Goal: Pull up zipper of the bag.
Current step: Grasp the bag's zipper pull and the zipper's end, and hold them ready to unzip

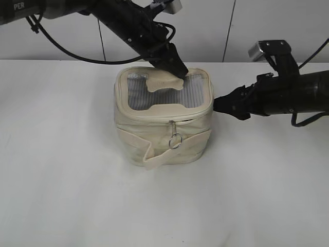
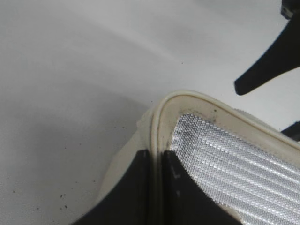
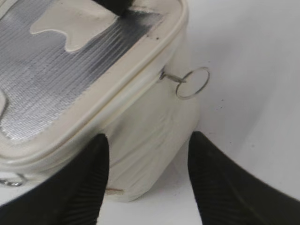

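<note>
1. Between the left end effector's (image 2: 154, 187) closed jaws sat the bag (image 1: 163, 123) rim, pinched.
2. Right end effector (image 3: 147, 183) was wide open, empty, straddling a bag corner; ring pull (image 3: 192, 83) on the zipper (image 3: 154, 77) lay just beyond.
3. Risk: soft bag sliding on the counter (image 1: 61, 180), or jaws closing on fabric, missing the thin ring.

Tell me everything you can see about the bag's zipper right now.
The zipper is a thin cream track running around the bag just under its top rim. Two small silver ring pulls show: one hangs at the front over the strap band, the other sticks out at the corner beside the right gripper, whose open fingers do not touch it. The left gripper pinches the far rim, not a pull. In front the track looks closed.
</note>
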